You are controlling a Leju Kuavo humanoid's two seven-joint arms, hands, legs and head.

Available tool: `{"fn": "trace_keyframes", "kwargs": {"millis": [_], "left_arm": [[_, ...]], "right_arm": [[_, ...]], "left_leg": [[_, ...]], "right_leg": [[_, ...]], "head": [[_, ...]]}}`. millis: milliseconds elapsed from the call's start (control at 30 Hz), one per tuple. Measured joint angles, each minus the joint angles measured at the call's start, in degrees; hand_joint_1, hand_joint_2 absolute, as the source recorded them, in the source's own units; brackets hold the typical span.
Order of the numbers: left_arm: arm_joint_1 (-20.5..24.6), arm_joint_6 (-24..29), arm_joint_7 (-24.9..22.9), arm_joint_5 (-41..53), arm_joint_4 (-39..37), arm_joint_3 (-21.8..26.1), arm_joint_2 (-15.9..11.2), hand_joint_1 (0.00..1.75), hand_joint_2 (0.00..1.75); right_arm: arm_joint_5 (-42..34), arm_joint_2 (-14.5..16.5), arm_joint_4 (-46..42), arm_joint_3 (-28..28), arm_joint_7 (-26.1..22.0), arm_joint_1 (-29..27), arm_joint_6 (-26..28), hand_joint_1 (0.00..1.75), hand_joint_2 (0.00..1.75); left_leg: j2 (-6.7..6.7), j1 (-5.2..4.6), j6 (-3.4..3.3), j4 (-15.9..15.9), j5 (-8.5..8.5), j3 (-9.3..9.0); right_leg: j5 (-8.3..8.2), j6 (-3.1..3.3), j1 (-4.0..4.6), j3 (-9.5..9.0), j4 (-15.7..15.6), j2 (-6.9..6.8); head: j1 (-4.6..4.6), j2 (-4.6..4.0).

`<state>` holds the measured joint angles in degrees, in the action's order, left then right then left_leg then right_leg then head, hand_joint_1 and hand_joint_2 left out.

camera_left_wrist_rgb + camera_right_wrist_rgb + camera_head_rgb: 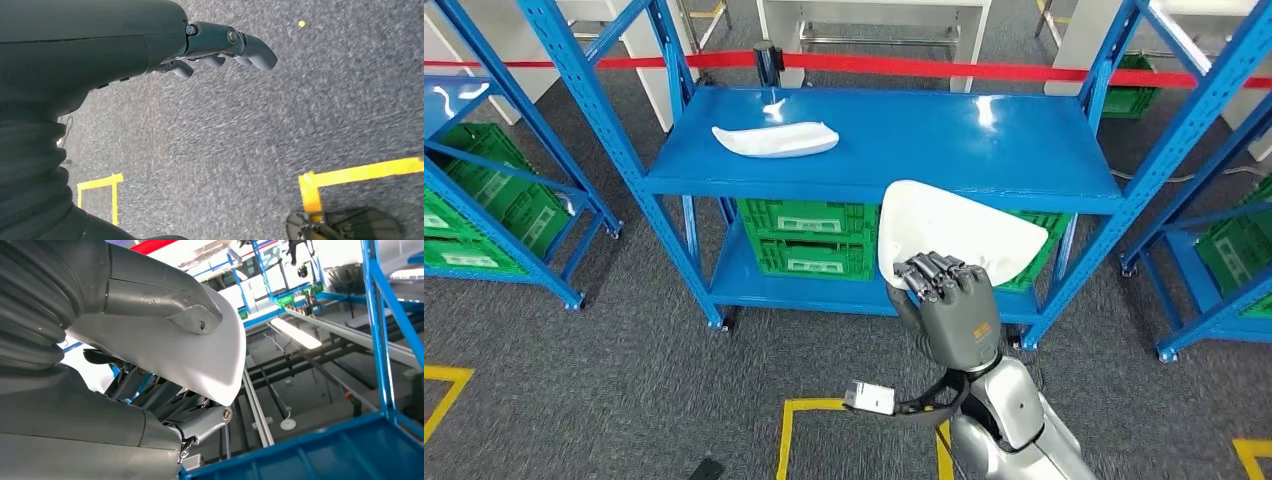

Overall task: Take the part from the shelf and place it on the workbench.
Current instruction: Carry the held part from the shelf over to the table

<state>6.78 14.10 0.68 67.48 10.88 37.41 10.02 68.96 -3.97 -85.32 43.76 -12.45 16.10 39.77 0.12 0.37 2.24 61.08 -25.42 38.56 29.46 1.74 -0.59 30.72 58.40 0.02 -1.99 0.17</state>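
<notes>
Silver right arm rises from below, and its grey right hand (949, 300) grips a white curved plastic part (954, 238), fingers curled over the lower edge; in the right wrist view the thick thumb (165, 300) presses on the shell's (200, 360) upper face while darker fingers clamp beneath. That held part sits in front of the blue metal shelf (1024, 150), clear of its top board. On that board, towards its left end, lies a second white curved part (776, 139). Green plastic crates (809, 238) fill the shelf's lower level. Left hand (220, 47) hangs over grey carpet, fingers loosely bent, holding nothing
</notes>
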Motion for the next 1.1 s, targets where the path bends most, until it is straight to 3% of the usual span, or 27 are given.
{"fn": "trace_keyframes", "kwargs": {"millis": [100,133,167,200,233,300,333,400,467,500,533,600,633,667,700,767,833,867,933,967,1000,1100], "left_arm": [[-0.11,0.00,0.07,-0.05,-0.04,0.03,0.00,0.00,1.75],[-0.12,0.00,0.12,-0.04,-0.04,0.03,0.01,0.00,1.75],[-0.11,0.00,0.17,-0.04,-0.04,0.03,0.01,0.00,1.75],[-0.10,0.00,0.22,-0.03,-0.04,0.03,-0.01,0.00,1.75],[-0.06,0.00,0.25,-0.02,-0.03,0.03,-0.03,0.00,1.75],[0.11,0.00,0.24,0.03,0.00,0.03,-0.06,0.00,1.75],[0.17,0.00,0.23,0.07,0.01,0.03,-0.05,0.00,1.75],[0.17,0.00,0.11,0.14,0.02,0.03,-0.05,0.00,1.75],[0.06,-0.01,-0.07,0.22,-0.04,0.03,-0.04,0.00,1.75],[0.00,-0.01,-0.16,0.27,-0.07,0.03,-0.06,0.00,1.75],[-0.07,-0.01,-0.23,0.31,-0.08,0.03,-0.08,0.00,1.75],[-0.21,-0.01,-0.32,0.34,-0.07,0.03,-0.14,0.00,1.75],[-0.30,-0.03,-0.31,0.39,-0.08,0.03,-0.14,0.00,1.75],[-0.37,-0.05,-0.29,0.46,-0.08,0.03,-0.14,0.00,1.75],[-0.40,-0.07,-0.24,0.55,-0.09,0.03,-0.14,0.00,1.75],[-0.33,-0.09,-0.14,0.70,-0.08,0.03,-0.14,0.00,1.75],[-0.18,-0.08,-0.11,0.81,-0.05,0.03,-0.11,0.00,1.75],[-0.09,-0.05,-0.15,0.85,-0.04,0.03,-0.10,0.00,1.75],[0.01,0.06,-0.30,0.87,-0.04,0.03,-0.11,0.00,1.75],[0.02,0.16,-0.38,0.86,-0.03,0.03,-0.13,0.00,1.75],[0.00,0.29,-0.44,0.85,-0.04,0.03,-0.16,0.00,1.75],[0.05,0.63,-0.46,0.77,-0.04,0.03,-0.22,0.00,1.75]], "right_arm": [[-0.07,0.18,0.04,0.00,-0.10,-0.06,-0.05,1.68,1.75],[-0.08,0.19,0.05,0.00,-0.14,-0.11,-0.07,1.68,1.75],[-0.13,0.19,0.05,0.00,-0.15,-0.16,-0.09,1.68,1.75],[-0.25,0.18,0.05,0.00,-0.16,-0.20,-0.14,1.68,1.75],[-0.38,0.17,0.05,0.00,-0.16,-0.22,-0.24,1.68,1.75],[-0.70,0.16,0.04,-0.01,-0.14,-0.29,-0.50,1.68,1.75],[-0.81,0.17,0.04,-0.01,-0.14,-0.33,-0.61,1.68,1.75],[-0.93,0.17,0.03,-0.01,-0.09,-0.45,-0.67,1.68,1.75],[-0.75,0.11,0.04,-0.06,0.11,-0.73,-0.71,1.68,1.75],[-0.60,0.08,0.04,-0.10,0.20,-0.90,-0.75,1.68,1.75],[-0.44,0.05,0.05,-0.14,0.28,-1.03,-0.79,1.68,1.75],[-0.26,0.05,0.07,-0.19,0.33,-1.14,-0.86,1.68,1.75],[-0.21,0.05,0.10,-0.22,0.35,-1.17,-0.88,1.68,1.75],[-0.17,0.05,0.13,-0.28,0.37,-1.18,-0.90,1.68,1.75],[-0.14,0.05,0.15,-0.34,0.37,-1.18,-0.92,1.68,1.75],[-0.11,0.08,0.15,-0.52,0.42,-1.07,-0.98,1.68,1.75],[0.12,0.20,0.04,-0.68,0.66,-0.91,-1.16,1.68,1.75],[0.35,0.26,-0.04,-0.76,0.83,-0.84,-1.26,1.68,1.75],[1.04,0.40,-0.19,-0.90,1.19,-0.84,-1.46,1.68,1.75],[1.36,0.54,-0.24,-0.93,1.27,-0.83,-1.57,1.68,1.75],[1.66,0.74,-0.28,-0.95,1.34,-0.86,-1.71,1.68,1.75],[2.31,1.43,-0.31,-0.96,1.42,-0.95,-2.07,1.68,1.75]], "left_leg": [[-0.07,0.26,0.71,9.67,-7.79,2.35],[-0.07,0.31,0.87,12.52,-8.64,2.56],[-0.06,0.35,0.94,13.77,-8.15,2.03],[-0.06,0.40,0.96,13.00,-6.75,0.53],[-0.07,0.47,0.93,10.23,-5.28,-2.02],[-0.25,0.41,0.58,2.19,-5.15,-7.95],[-0.39,0.28,0.24,-0.89,-5.75,-9.85],[-0.62,-0.08,-0.73,-2.92,-6.16,-10.55],[-0.36,0.01,-1.89,-3.10,-4.98,-9.53],[-0.18,0.07,-2.46,-3.22,-4.21,-8.92],[-0.01,0.14,-2.89,-3.30,-3.37,-8.12],[0.10,-0.02,-3.29,-3.20,-1.78,-6.17],[0.14,-0.11,-3.33,-3.08,-1.00,-5.09],[0.17,-0.20,-3.33,-2.92,-0.25,-3.98],[0.20,-0.26,-3.28,-2.71,0.42,-2.91],[0.21,-0.33,-3.07,-2.18,1.63,-1.04],[0.13,-0.43,-2.56,-1.82,2.69,0.00],[0.12,-0.40,-2.20,-1.85,3.25,0.15],[0.08,-0.28,-1.39,-2.35,4.37,0.24],[0.03,-0.21,-1.04,-2.28,4.13,0.51],[-0.04,-0.19,-0.74,-1.49,2.69,1.02],[-0.15,0.07,0.12,7.20,-6.17,3.11]], "right_leg": [[-2.10,0.43,-0.06,2.37,0.01,-0.14],[-2.74,0.35,-0.04,3.25,0.10,-0.18],[-3.33,0.24,-0.05,4.12,0.22,-0.22],[-3.89,0.10,-0.07,4.98,0.38,-0.24],[-4.44,-0.10,-0.11,5.80,0.59,-0.25],[-5.43,-0.71,-0.10,6.98,0.95,-0.22],[-5.94,-1.07,-0.07,7.20,0.99,-0.22],[-7.05,-1.87,-0.09,7.25,0.61,-0.22],[-6.88,-2.60,-0.27,7.71,0.74,-0.10],[-5.17,-2.88,-0.33,8.35,1.94,-0.04],[-2.46,-3.05,-0.38,9.24,4.25,0.00],[3.33,-3.24,-0.35,11.04,11.43,0.02],[4.57,-3.26,-0.32,11.39,14.68,0.02],[4.41,-3.19,-0.26,10.99,16.54,0.02],[3.17,-3.04,-0.20,9.65,16.51,0.02],[0.91,-2.43,0.05,4.06,10.78,0.01],[1.91,-1.78,0.48,-1.65,2.76,0.00],[2.74,-1.50,0.67,-2.99,0.40,0.02],[2.28,-0.90,0.80,-2.77,-0.72,0.01],[1.57,-0.47,0.70,-2.29,-0.96,-0.06],[0.70,-0.02,0.55,-1.65,-1.17,-0.14],[-1.88,0.55,0.26,1.01,-1.33,-0.24]], "head": [[-0.21,0.00],[-0.20,0.00],[-0.21,0.00],[-0.21,0.00],[-0.21,0.00],[-0.28,0.00],[-0.30,0.00],[-0.37,0.00],[-0.42,0.00],[-0.37,0.00],[-0.30,0.00],[-0.18,0.00],[-0.15,0.00],[-0.13,0.00],[-0.11,0.00],[-0.12,0.00],[-0.12,0.00],[-0.03,0.00],[0.20,0.00],[0.32,0.00],[0.26,0.00],[-0.07,0.00]]}}
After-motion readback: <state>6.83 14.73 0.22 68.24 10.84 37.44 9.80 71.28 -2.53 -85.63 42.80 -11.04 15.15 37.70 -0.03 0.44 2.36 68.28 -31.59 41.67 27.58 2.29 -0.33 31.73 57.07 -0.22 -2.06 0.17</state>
